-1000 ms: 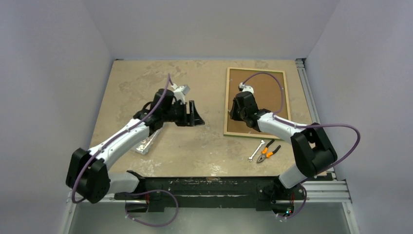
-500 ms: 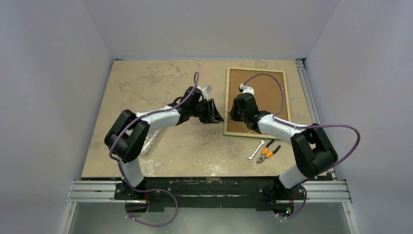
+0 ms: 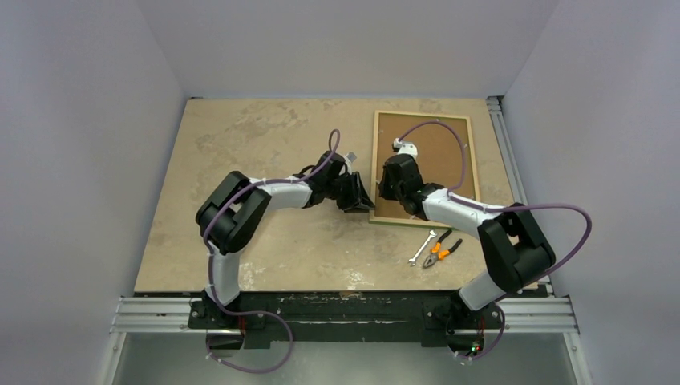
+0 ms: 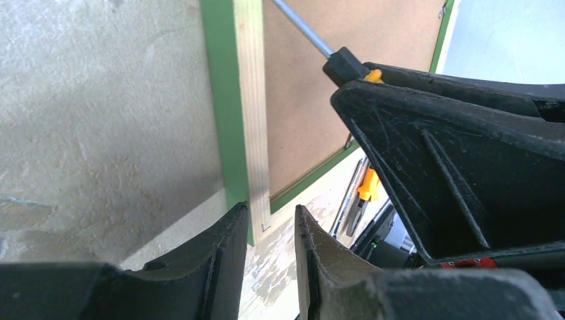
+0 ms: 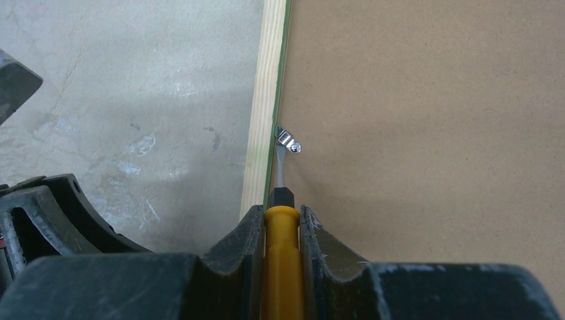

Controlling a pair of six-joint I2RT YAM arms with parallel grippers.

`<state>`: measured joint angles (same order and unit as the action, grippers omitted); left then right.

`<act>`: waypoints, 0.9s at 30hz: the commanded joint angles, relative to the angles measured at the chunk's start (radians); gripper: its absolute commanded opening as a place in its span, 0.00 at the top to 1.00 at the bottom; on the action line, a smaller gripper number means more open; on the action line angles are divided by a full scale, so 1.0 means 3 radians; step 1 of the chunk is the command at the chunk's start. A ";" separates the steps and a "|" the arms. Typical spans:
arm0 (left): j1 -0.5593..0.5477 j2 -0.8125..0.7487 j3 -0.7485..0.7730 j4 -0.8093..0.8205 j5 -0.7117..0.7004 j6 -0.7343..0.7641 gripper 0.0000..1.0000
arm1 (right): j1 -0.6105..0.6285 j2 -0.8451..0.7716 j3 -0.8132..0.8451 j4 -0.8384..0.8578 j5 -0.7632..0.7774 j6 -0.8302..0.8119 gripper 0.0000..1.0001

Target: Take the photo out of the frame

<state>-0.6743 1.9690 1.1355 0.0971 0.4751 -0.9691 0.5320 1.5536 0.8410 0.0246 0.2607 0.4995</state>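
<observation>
The right gripper (image 5: pixel 278 220) clamps a yellow screwdriver (image 5: pixel 283 267), tip at a metal clip (image 5: pixel 288 141) on the frame (image 5: pixel 265 80) at its 9 o'clock rail. The left gripper (image 4: pixel 272 230), jaws narrowly apart, straddles the frame's 7 o'clock corner; whether it pinches, I cannot tell. The photo (image 5: pixel 433 133) sits brown-back-up inside the frame, toward 2 o'clock on the table (image 3: pixel 240 144).

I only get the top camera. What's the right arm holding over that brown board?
Observer: The right gripper clamps a screwdriver with a yellow handle.
Operator: Where's the pointy end?
Observer: It's at a small metal clip on the inner edge of the frame.
Operator: What about the other arm?
Observer: The left gripper has the frame's near corner between its fingertips, and the frame's outer rim there is green.
</observation>
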 commanded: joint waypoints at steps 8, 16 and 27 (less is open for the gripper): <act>-0.0002 0.0168 0.0002 0.0130 -0.0129 -0.0178 0.70 | 0.0198 0.0265 0.0137 -0.0076 0.0887 -0.0272 1.00; -0.0005 0.0186 0.0093 -0.0068 -0.0188 -0.0122 0.70 | 0.0275 0.0431 0.0437 -0.0625 0.1157 0.0211 1.00; -0.0013 -0.0030 -0.0133 0.0222 -0.0056 -0.0160 0.58 | 0.0061 -0.0340 0.0191 -0.0017 0.0239 0.0074 1.00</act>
<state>-0.6746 2.0083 1.1267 0.1314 0.4469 -1.0203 0.5926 1.5803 0.9123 -0.0532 0.4229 0.5510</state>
